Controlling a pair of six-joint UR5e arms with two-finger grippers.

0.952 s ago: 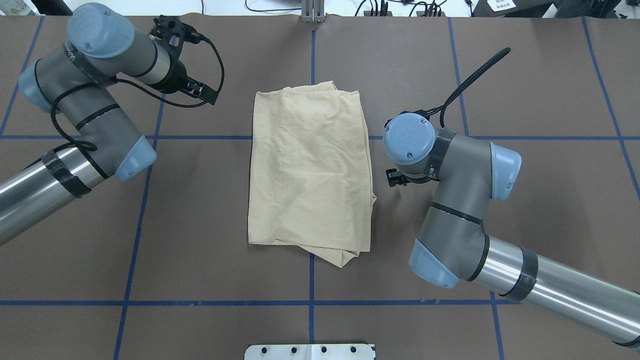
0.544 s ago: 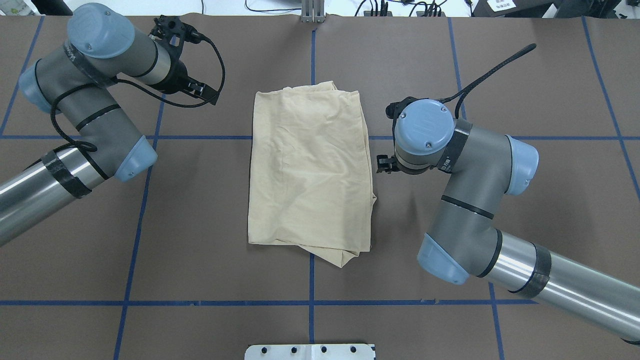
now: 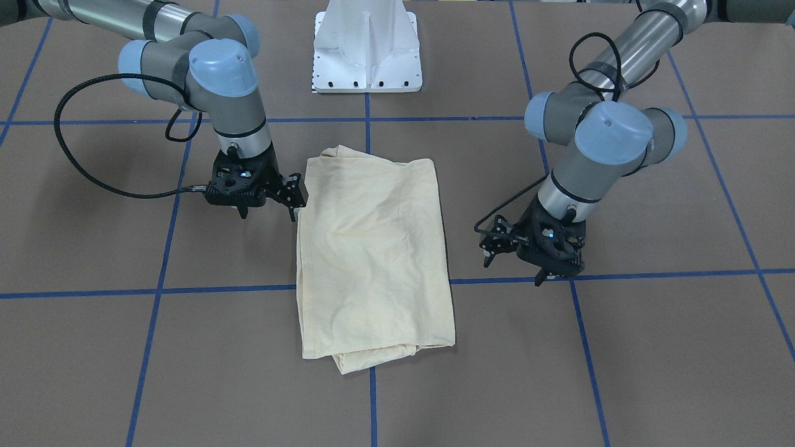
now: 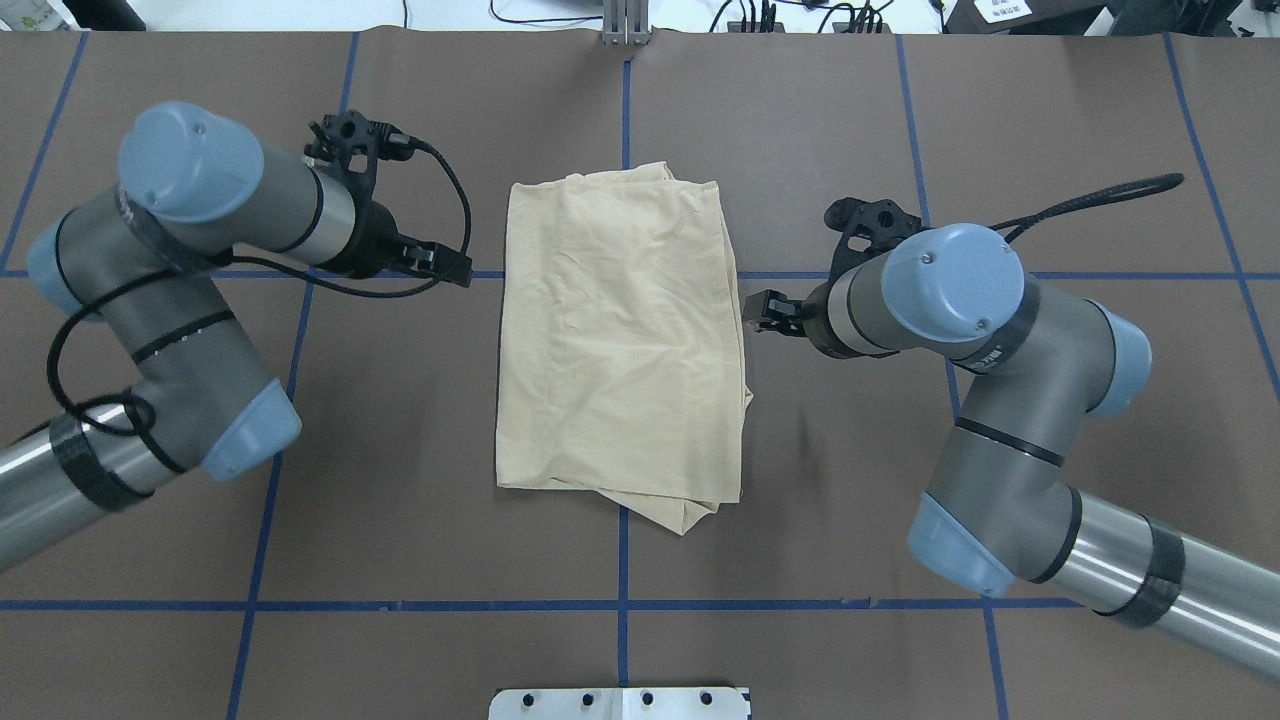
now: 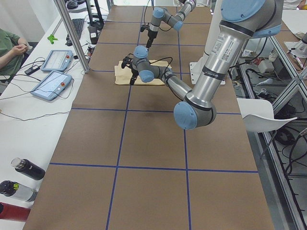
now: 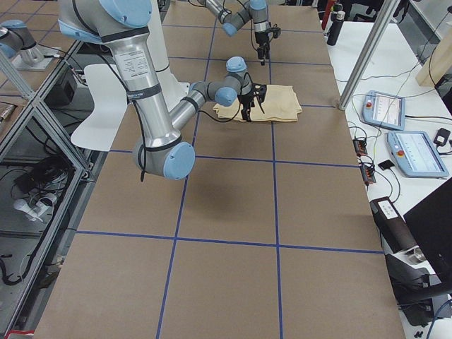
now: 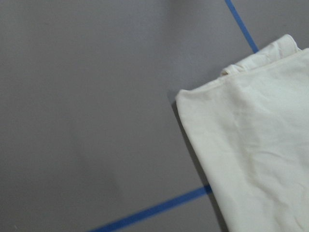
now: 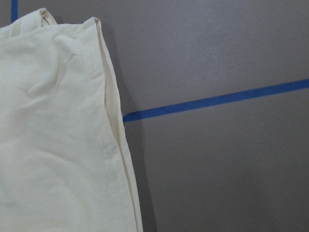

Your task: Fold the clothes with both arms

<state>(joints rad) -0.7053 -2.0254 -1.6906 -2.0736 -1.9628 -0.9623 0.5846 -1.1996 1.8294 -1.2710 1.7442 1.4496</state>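
Note:
The clothes [image 4: 620, 340] are one pale cream shirt, folded into a tall rectangle and lying flat mid-table, also seen as clothes [image 3: 372, 248]. A doubled corner pokes out at its near end. My left gripper [image 4: 455, 270] hovers low over bare table a short way off the shirt's left edge; as left gripper [image 3: 512, 272] its fingers stand apart, holding nothing. My right gripper [image 4: 755, 312] sits right at the shirt's right edge, open and empty; in the front view one finger of the right gripper [image 3: 268, 216] reaches the hem. Each wrist view shows a shirt corner [image 7: 251, 145] [image 8: 58, 135] and no fingers.
Blue tape lines [image 4: 623, 100] grid the brown table cover. The white pedestal base [image 3: 366, 56] stands at the robot's side. A side bench holds tablets [image 5: 52, 84] and bottles [image 5: 26, 168], where a seated person [image 5: 9, 48] is.
The left arm has swung toward the robot, bringing its gripper closer to the shirt's left edge. The right wrist has turned and shifted farther along the shirt's right edge. The shirt lies unmoved.

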